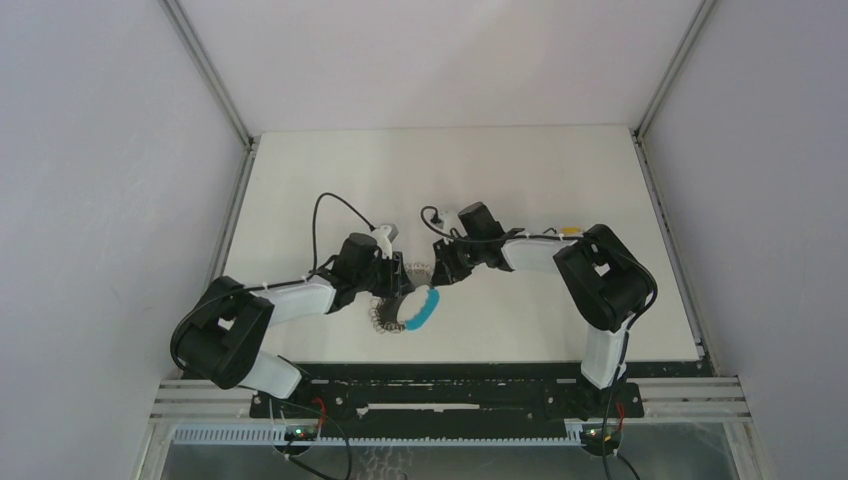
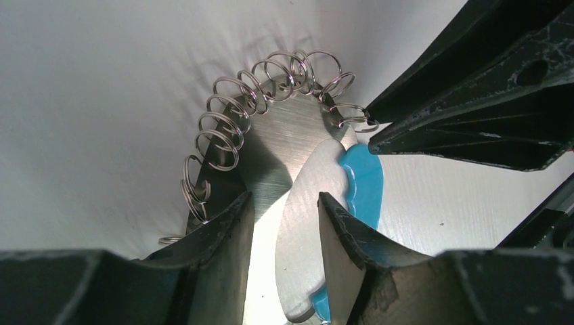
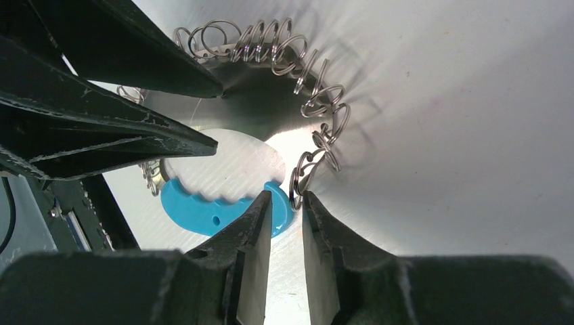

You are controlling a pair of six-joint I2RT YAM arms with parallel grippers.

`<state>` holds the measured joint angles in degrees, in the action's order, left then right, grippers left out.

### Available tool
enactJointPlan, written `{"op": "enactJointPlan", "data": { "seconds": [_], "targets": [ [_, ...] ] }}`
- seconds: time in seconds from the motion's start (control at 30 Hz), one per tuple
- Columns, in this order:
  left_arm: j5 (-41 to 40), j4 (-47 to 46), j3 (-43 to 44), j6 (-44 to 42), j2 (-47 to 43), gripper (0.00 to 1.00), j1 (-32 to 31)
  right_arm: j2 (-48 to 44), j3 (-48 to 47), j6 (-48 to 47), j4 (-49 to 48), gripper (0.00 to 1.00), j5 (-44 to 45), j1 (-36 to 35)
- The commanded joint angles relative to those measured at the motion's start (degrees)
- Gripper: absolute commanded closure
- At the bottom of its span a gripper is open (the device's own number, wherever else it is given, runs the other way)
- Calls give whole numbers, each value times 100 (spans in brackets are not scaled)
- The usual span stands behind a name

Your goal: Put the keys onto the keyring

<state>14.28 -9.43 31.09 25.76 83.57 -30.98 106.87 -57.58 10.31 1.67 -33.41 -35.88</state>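
Observation:
The keyring is a curved metal plate edged with small silvery rings (image 1: pixel 383 323) and a light blue curved band (image 1: pixel 418 308), lying on the white table between both arms. Seen from the left wrist, the rings arc around the brushed metal plate (image 2: pixel 277 145), with the blue band (image 2: pixel 365 183) at its right. My left gripper (image 2: pixel 283 200) stands open over that plate and band. My right gripper (image 3: pixel 288 196) is narrowly open; one ring (image 3: pixel 296 186) sits at its tips, beside the band's end (image 3: pixel 196 210). No coloured keys are in view.
The two grippers nearly meet over the keyring: the left gripper (image 1: pixel 398 285) and the right gripper (image 1: pixel 438 270). The right arm's fingers (image 2: pixel 474 101) crowd the left wrist view, and the left arm's fingers (image 3: pixel 101 135) crowd the right one. White walls enclose the table (image 1: pixel 520 180).

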Motion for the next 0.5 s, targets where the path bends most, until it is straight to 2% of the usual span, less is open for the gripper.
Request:
{"op": "enactJointPlan", "data": {
  "seconds": [0.0, 0.23, 0.47],
  "targets": [
    [-48, 102, -33, -159, -36, 55, 17, -346, -130, -83, 64, 77, 197, -107],
    [-37, 109, -33, -159, -25, 55, 21, -282, -130, 13, 90, 82, 394, -151],
    [-27, 108, -33, -159, -13, 55, 19, -347, -130, -67, 283, 81, 745, -268]
  ]
}}
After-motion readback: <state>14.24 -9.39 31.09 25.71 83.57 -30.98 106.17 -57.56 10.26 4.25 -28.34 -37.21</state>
